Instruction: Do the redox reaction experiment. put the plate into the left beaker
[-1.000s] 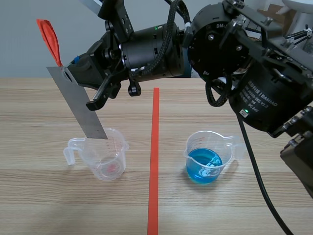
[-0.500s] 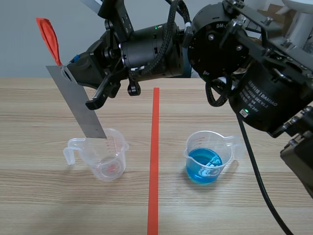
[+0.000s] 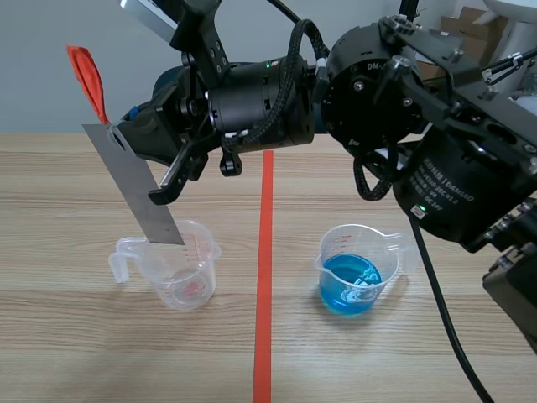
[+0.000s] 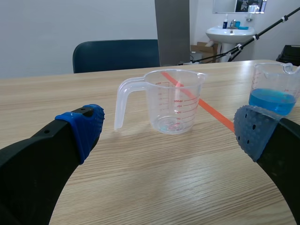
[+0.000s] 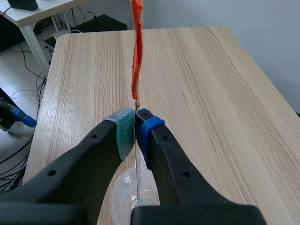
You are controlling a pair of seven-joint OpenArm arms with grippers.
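Right arm's fingers [image 5: 124,133]: pinched tight on the top end of the plate [image 3: 134,180], just under its red strip [image 3: 86,71].
Left arm's fingers [image 4: 84,126]: wide open and holding nothing, low over the bench [image 3: 67,336], facing the left beaker [image 3: 180,269].
Plate: up in the air and leaning, its bottom end right at the left beaker's mouth. I cannot tell if it is inside yet.
Might go wrong: the leaning bottom corner could bump the rim and knock the light beaker over.
Also might go wrong: if it is dropped from this high, the long plate could tip out over the side.
Beakers: two. The left one is almost empty and the right beaker [image 3: 357,273] has blue water.
Plates: one.
Red strips: one.
Arms: two.
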